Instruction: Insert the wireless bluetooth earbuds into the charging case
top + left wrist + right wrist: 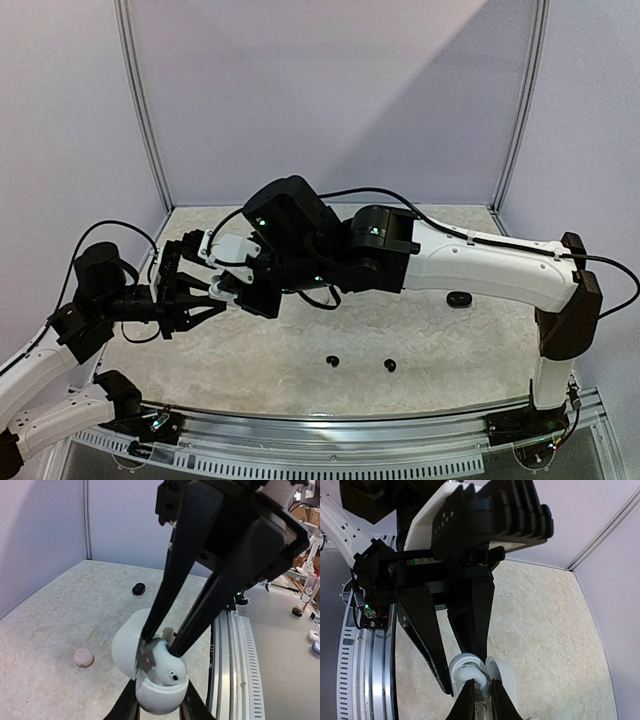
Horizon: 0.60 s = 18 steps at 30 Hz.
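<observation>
In the left wrist view my left gripper (pixel 159 704) is shut on the base of an open white charging case (pixel 161 696), held above the table with its lid (pixel 122 647) swung to the left. My right gripper (pixel 160 645) comes down from above and is shut on a white earbud (pixel 170 667) that sits partly in the case. In the right wrist view the right gripper (pixel 481 692) pinches the same earbud (pixel 469 672) over the case's base. In the top view both grippers meet at the table's left (pixel 222 290). Two black earbuds (pixel 332 361) (pixel 390 365) lie on the table.
A closed black case (pixel 460 299) lies at the table's right, also in the left wrist view (pixel 138 588). A small pale closed case (pixel 83 657) lies on the table below the left gripper. A metal rail (pixel 232 670) runs along the near edge.
</observation>
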Tool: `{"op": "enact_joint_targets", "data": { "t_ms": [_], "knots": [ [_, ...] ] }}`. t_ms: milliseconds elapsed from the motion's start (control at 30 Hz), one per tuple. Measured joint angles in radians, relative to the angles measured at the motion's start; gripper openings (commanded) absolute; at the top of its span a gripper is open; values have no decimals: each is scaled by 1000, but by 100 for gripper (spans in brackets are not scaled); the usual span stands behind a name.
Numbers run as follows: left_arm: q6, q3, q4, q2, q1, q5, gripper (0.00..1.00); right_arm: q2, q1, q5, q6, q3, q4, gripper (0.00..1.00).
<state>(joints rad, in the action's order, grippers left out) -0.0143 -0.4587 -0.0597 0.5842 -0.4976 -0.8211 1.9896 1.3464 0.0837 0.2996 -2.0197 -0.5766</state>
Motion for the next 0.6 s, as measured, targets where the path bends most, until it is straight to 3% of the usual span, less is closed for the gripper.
{"op": "enact_joint_targets", "data": {
  "t_ms": [200, 333, 600],
  "knots": [
    [-13, 0, 0, 0, 0, -2, 0, 0, 1, 0, -6, 0, -2, 18],
    [-17, 0, -5, 0, 0, -1, 0, 4, 2, 0, -8, -2, -8, 10],
    [-20, 0, -19, -1, 0, -6, 0, 4, 1, -4, -15, -5, -15, 3]
  ]
}}
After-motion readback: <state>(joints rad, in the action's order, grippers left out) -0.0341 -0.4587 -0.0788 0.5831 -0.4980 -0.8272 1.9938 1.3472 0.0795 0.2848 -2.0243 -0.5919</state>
